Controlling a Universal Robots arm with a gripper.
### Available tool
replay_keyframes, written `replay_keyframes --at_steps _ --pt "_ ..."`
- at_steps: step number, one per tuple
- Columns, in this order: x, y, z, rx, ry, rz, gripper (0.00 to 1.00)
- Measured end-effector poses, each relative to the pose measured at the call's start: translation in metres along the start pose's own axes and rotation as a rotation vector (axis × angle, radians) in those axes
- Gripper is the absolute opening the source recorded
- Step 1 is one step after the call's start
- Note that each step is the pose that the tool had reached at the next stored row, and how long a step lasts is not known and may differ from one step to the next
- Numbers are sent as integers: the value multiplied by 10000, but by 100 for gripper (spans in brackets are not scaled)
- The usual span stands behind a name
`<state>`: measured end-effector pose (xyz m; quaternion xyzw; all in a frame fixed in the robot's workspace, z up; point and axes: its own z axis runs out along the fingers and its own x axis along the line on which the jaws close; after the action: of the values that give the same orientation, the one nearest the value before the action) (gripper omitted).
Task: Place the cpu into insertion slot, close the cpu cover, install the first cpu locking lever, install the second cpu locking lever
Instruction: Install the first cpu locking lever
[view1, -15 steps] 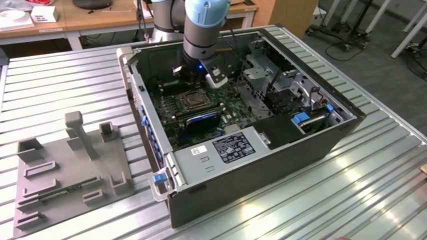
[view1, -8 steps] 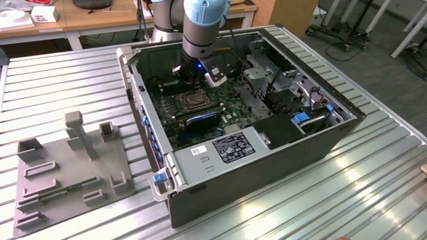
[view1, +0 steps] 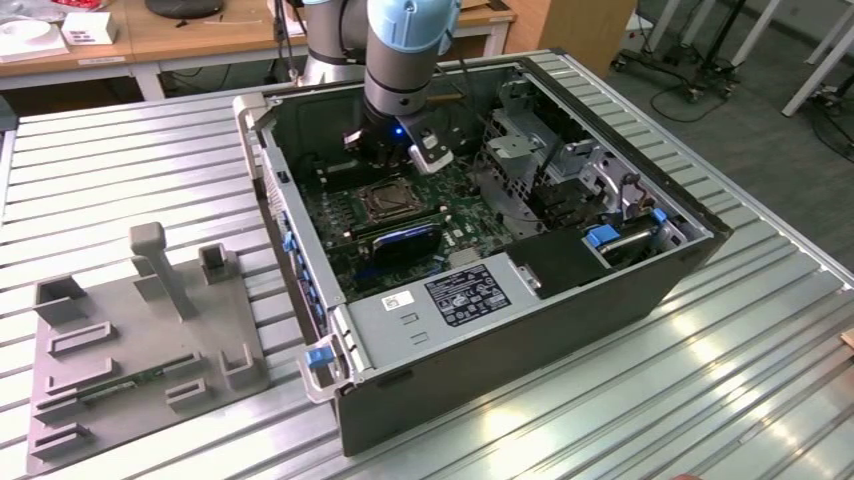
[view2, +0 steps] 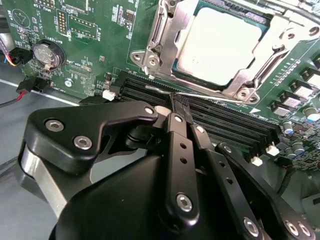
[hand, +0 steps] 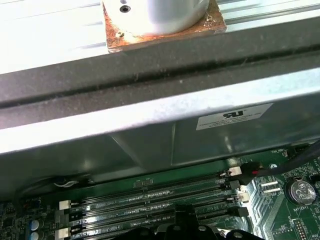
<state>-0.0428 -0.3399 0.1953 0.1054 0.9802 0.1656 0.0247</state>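
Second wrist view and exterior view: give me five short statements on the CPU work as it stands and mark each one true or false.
1. The cpu lies in the insertion slot. True.
2. The cpu cover stands upright, away from the chip. False: it lies flat around the chip, whose face shows through its window.
3. The fingers are closed on a thin metal lever beside the socket. True.
4. The computer case stands upright with its side panel on. False: it lies open on the metal table.
5. The gripper hangs over the grey fixture plate. False: it is inside the case, over the memory slots.
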Motion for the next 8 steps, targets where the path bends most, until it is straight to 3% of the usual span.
replay_keyframes --at_steps 8 --pt "0 1 0 2 -1 0 10"
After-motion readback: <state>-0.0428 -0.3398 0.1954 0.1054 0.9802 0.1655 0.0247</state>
